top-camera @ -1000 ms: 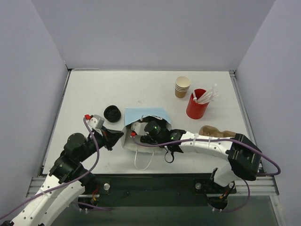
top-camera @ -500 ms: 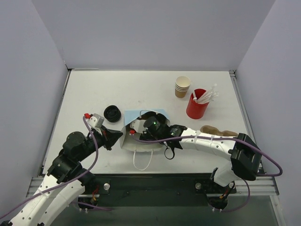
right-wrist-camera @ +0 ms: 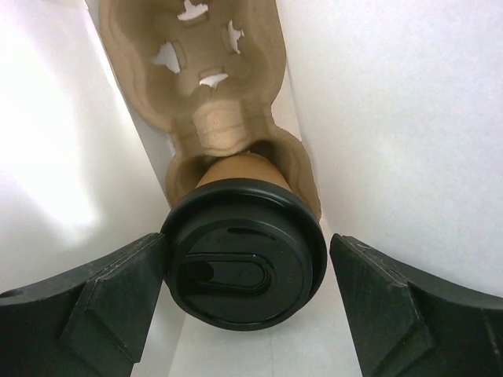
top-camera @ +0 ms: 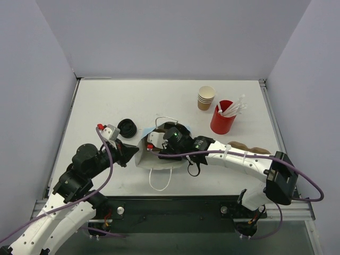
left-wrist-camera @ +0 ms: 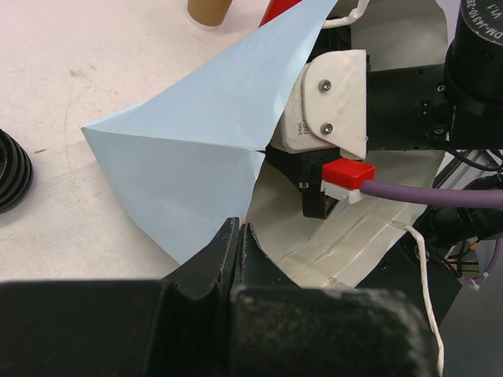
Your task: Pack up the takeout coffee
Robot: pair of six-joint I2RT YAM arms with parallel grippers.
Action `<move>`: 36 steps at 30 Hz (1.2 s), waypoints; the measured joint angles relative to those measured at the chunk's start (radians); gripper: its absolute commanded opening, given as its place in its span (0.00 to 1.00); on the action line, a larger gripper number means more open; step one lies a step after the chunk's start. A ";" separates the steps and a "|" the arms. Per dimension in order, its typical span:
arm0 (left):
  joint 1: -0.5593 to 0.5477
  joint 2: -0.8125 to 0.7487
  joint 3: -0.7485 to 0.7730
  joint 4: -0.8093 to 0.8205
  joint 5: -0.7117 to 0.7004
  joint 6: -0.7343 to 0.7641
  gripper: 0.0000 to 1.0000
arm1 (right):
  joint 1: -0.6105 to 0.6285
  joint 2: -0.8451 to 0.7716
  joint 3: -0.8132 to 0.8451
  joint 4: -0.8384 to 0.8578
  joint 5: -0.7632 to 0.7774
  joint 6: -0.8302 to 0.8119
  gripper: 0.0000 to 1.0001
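Note:
The takeout coffee [right-wrist-camera: 244, 263], a brown paper cup with a black lid, sits in a brown pulp cup carrier [right-wrist-camera: 208, 94] inside the white paper bag [top-camera: 154, 159]. My right gripper [right-wrist-camera: 247, 243] is open inside the bag, one finger on each side of the lid. The left finger is close against the lid and the right finger stands apart. In the top view its wrist [top-camera: 172, 139] reaches into the bag's mouth and the cup is hidden. My left gripper [left-wrist-camera: 237, 234] is shut on the bag's edge [left-wrist-camera: 181, 149], at the bag's left side [top-camera: 130, 153].
A stack of lidless brown cups [top-camera: 206, 98] and a red cup [top-camera: 222, 121] holding white sticks stand at the back right. A stack of black lids [top-camera: 126, 128] lies left of the bag. A brown object [top-camera: 243, 147] lies by the right arm. The bag's handle [top-camera: 159, 180] points toward the near edge.
The bag has been tipped more upright, so its blue face no longer lies flat behind it. My right wrist has hardly moved. My left gripper keeps its hold.

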 measured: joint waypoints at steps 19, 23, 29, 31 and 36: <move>0.000 0.077 0.090 -0.055 -0.023 0.008 0.00 | -0.011 -0.045 0.066 -0.158 -0.171 0.044 0.83; 0.000 0.105 0.115 -0.072 -0.027 0.008 0.00 | -0.011 -0.046 0.077 -0.185 -0.206 0.051 0.84; 0.000 0.138 0.150 -0.101 -0.045 0.027 0.00 | -0.011 -0.048 0.088 -0.209 -0.229 0.067 0.84; 0.000 0.151 0.162 -0.111 -0.051 0.032 0.00 | -0.011 -0.048 0.096 -0.212 -0.230 0.071 0.84; 0.000 0.177 0.189 -0.143 -0.067 0.034 0.00 | -0.011 -0.048 0.110 -0.216 -0.238 0.081 0.83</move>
